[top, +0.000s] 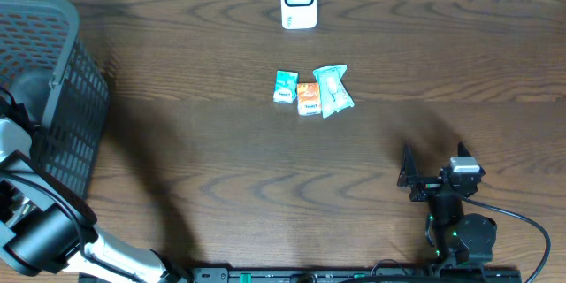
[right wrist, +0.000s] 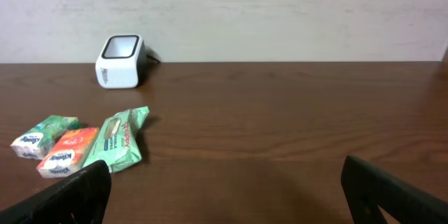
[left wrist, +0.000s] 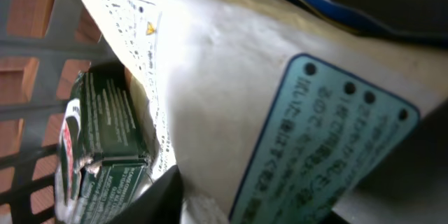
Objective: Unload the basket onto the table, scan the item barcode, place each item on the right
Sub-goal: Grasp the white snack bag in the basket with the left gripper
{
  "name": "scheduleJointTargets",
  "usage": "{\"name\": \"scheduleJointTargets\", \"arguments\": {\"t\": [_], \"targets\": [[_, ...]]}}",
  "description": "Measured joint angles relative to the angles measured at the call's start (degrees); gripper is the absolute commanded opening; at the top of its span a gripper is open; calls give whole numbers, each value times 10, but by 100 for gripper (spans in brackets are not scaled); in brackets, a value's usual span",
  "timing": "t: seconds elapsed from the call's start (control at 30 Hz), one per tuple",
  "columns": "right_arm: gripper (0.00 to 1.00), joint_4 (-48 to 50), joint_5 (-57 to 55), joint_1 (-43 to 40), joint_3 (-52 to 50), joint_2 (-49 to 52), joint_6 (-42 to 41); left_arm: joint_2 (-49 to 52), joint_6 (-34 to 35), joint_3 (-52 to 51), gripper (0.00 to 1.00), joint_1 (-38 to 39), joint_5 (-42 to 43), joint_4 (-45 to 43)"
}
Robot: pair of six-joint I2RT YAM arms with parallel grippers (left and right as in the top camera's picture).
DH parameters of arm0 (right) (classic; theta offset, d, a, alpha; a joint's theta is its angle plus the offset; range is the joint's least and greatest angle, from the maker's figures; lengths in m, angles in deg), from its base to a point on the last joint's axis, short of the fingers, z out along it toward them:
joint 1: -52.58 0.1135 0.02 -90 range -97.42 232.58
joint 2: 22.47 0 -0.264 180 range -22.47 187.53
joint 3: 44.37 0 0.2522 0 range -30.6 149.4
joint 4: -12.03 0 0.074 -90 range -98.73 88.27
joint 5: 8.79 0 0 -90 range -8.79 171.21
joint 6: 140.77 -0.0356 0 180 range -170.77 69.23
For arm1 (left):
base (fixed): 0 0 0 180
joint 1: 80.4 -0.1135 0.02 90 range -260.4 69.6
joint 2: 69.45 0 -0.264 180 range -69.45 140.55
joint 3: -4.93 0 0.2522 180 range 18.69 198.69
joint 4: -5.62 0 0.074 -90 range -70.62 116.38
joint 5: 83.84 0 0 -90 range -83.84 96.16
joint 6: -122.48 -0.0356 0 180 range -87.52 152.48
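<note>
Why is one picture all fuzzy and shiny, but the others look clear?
Left wrist view: the camera sits very close to a white package, so it is blurred, with bright glare near the top. Right wrist view: the scanner is sharp; only the end effector's fingers are soft. Overhead view: even light, soft shadows on the table.

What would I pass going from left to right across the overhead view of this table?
grey mesh basket → teal packet → orange packet → green packet → right gripper, open. The white scanner stands behind the packets, so it has no clear place in this order.
</note>
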Motion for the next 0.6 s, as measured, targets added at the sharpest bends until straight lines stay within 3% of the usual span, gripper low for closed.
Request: {"name": "scheduleJointTargets", "arguments": {"t": [0.2,0.33,0.6], "targets": [[99,0,0,0,0,0,0,0,14,0,21,0,-3,-3],[99,0,0,0,0,0,0,-2,25,0,8,0,-8,-7],[99,0,0,0,0,0,0,-49,91,-9,7,0,51,-16]]}}
